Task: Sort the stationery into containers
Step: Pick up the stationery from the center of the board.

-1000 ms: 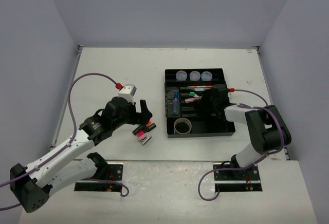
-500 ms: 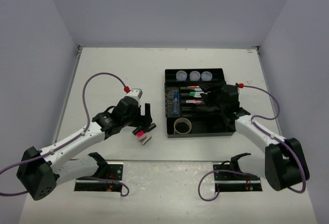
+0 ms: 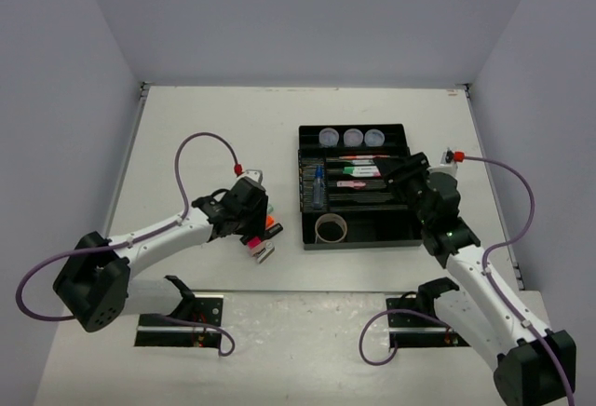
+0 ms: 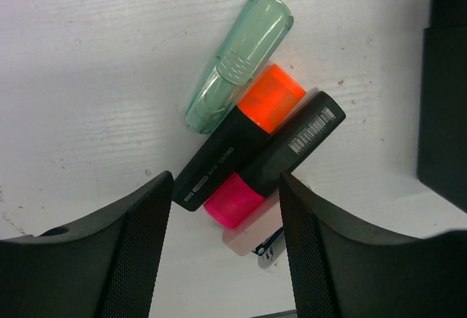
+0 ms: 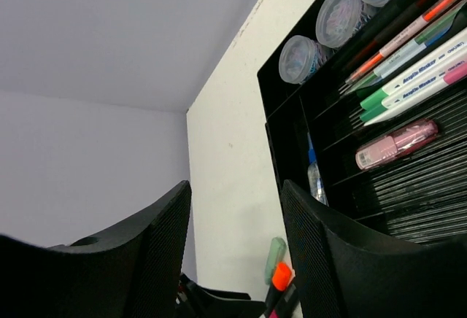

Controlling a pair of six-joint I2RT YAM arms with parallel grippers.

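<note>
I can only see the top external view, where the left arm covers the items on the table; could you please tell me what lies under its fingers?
Observer: Three highlighters lie bunched together: a pale green translucent highlighter, an orange-tipped black highlighter and a pink-tipped black highlighter.
Operator: Thank you; which are between the fingers?
Observer: The left fingers flank the ends of the two black ones, contact unclear; the green one lies beyond them.
Operator: Is the right arm carrying anything?
Observer: No; the right fingers stand apart with nothing between them.
</note>
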